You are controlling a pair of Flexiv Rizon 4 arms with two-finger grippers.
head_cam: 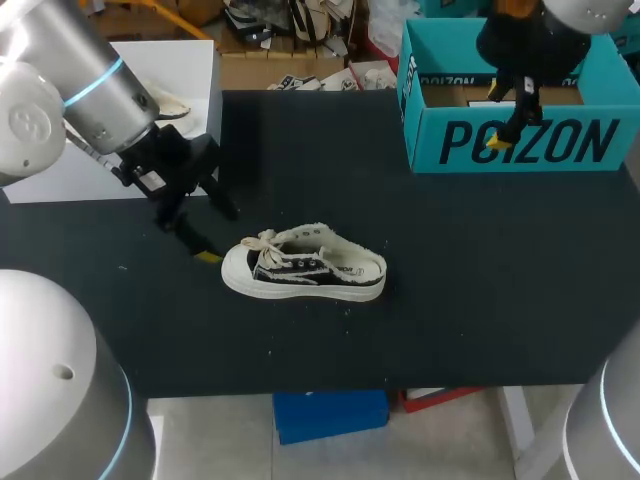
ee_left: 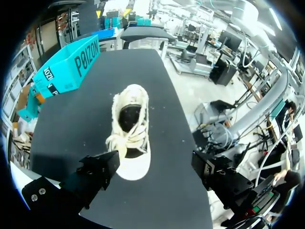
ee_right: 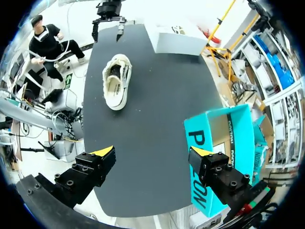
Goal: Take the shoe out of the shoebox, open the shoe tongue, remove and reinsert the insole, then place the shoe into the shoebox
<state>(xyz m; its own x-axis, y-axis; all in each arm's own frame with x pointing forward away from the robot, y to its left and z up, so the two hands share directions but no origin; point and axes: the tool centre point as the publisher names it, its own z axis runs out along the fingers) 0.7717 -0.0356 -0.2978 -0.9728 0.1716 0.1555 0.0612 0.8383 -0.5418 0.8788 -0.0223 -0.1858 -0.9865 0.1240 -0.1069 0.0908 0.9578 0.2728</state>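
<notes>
Shoe [head_cam: 303, 268] stands mid-counter [head_cam: 450, 290], out of the shoebox [head_cam: 520, 145] at far right. Left gripper [head_cam: 215, 232], fingers apart, waits by the toe, likely for the tongue; right gripper [head_cam: 503, 115], fingers also apart, hangs clear above the box

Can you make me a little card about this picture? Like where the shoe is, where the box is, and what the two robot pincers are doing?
shoe: out of the box, standing on its sole near the middle of the table
shoebox: teal, open on top, at the table's far right
left pincer: open, low by the shoe's toe, not gripping it
right pincer: open, holding nothing, up over the shoebox's front wall
</notes>
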